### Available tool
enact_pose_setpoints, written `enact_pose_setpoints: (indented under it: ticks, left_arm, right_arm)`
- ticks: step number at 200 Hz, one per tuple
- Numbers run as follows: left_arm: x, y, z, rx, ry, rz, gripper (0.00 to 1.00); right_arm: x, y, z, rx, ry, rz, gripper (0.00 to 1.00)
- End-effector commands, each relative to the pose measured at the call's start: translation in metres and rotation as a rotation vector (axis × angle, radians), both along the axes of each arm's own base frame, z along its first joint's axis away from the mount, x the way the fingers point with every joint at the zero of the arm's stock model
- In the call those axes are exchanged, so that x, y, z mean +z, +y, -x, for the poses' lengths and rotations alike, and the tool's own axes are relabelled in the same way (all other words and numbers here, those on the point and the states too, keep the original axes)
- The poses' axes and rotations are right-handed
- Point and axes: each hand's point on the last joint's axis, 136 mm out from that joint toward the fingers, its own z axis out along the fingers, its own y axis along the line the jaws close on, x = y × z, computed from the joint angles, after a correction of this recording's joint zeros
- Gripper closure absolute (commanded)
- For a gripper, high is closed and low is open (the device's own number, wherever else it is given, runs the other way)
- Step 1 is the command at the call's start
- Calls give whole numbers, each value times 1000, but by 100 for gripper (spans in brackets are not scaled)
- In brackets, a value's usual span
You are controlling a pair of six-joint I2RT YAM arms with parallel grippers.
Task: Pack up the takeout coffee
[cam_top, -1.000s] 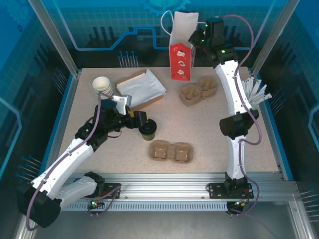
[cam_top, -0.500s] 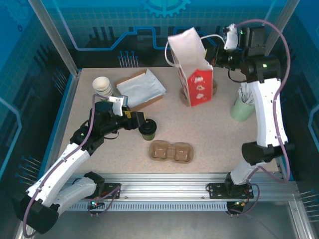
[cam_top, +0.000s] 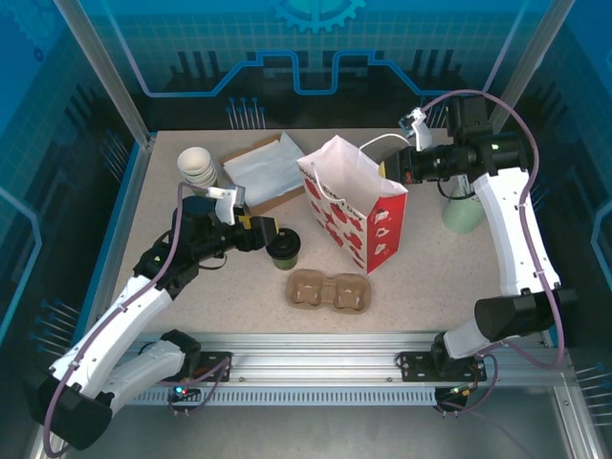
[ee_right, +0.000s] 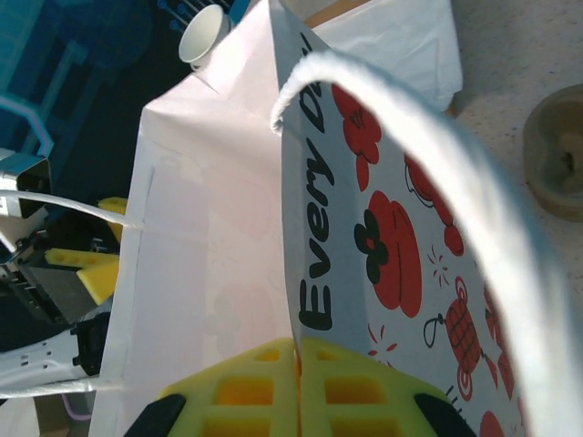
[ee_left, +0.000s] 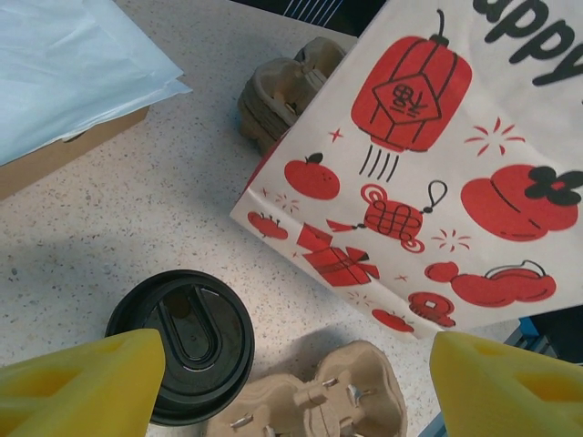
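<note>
The takeout coffee (cam_top: 283, 250), an olive cup with a black lid (ee_left: 182, 341), stands left of the table's middle. My left gripper (cam_top: 271, 232) hovers at it, open. In the left wrist view one yellow finger (ee_left: 77, 382) overlaps the lid's edge, and the other finger (ee_left: 510, 382) is far to the right. My left gripper (ee_left: 291, 396) holds nothing. The white bag with red prints (cam_top: 352, 203) leans at the centre, mouth up and toward the left. My right gripper (cam_top: 409, 163) is shut on the bag's top edge (ee_right: 296, 273), its fingers (ee_right: 301, 387) pinching the paper.
A brown cup carrier (cam_top: 328, 290) lies just in front of the bag and the coffee. More carriers (ee_left: 282, 86) sit behind the bag. A box of white paper (cam_top: 268, 172) and a stack of white cups (cam_top: 198, 165) are at the back left. A pale green cup (cam_top: 462, 212) stands right.
My right arm has carried the bag from the back of the table forward and down to the centre, tilting it. The left arm and the coffee have hardly moved.
</note>
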Motion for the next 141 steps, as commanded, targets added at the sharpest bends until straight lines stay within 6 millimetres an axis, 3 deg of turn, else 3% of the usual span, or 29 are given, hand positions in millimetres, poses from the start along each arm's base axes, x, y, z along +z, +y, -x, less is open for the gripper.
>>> enact_pose_setpoints:
  ticks: [1, 83, 115, 128, 141]
  left_arm:
    - [3, 2, 3, 0, -18, -19, 22]
    - [1, 2, 3, 2, -10, -27, 22]
    - [0, 2, 1, 2, -6, -28, 22]
    - [0, 2, 1, 2, -2, -28, 22]
    - [-1, 2, 1, 4, -2, -32, 22]
  right_arm:
    - [-1, 13, -5, 105, -40, -46, 100]
    - [-51, 24, -43, 203, 47, -109, 100]
    - [-77, 15, -58, 170, 83, -26, 100]
    - [-84, 8, -62, 147, 94, 22, 92]
    - [-85, 2, -64, 118, 96, 71, 76]
